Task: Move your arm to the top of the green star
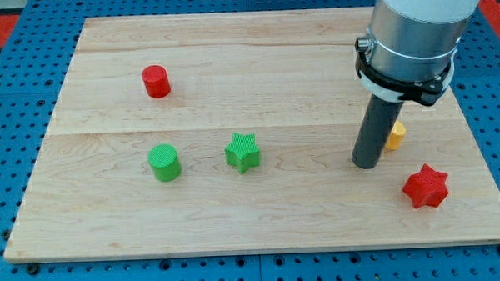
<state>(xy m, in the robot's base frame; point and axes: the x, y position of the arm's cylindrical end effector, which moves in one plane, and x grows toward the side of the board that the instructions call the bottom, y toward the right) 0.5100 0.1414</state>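
Note:
The green star lies on the wooden board, a little left of the middle. My tip rests on the board well to the star's right, at about the same height in the view. The rod rises from the tip to the grey arm body at the view's top right. A yellow block sits just right of the rod, partly hidden behind it; its shape cannot be made out.
A green cylinder stands left of the green star. A red cylinder stands at the upper left. A red star lies at the lower right, below and right of my tip. Blue pegboard surrounds the board.

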